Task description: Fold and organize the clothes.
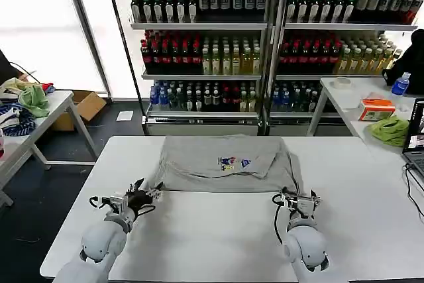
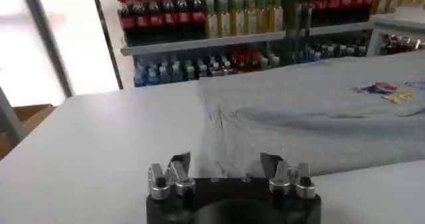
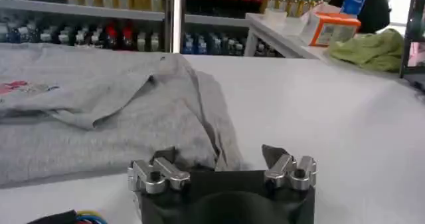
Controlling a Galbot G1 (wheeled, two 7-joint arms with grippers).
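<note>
A light grey shirt point(image 1: 222, 167) with a small multicoloured chest print lies partly folded on the white table point(image 1: 218, 236), its sleeves tucked over the body. My left gripper point(image 1: 151, 194) stands open at the shirt's near left corner, the hem just ahead of its fingers point(image 2: 179, 163). At the near right corner my right gripper point(image 1: 296, 198) is open too, with the shirt's edge point(image 3: 212, 129) lying between and in front of its fingers. Neither holds cloth. The shirt point(image 2: 319, 112) spreads ahead of the left wrist camera.
Drink shelves point(image 1: 265, 38) stand behind the table. A side table point(image 1: 371, 107) at the right carries a green cloth point(image 1: 391, 129), an orange box point(image 1: 376, 107) and a bottle. Another table point(image 1: 40, 117) at the left holds cloths. The table's near part is bare.
</note>
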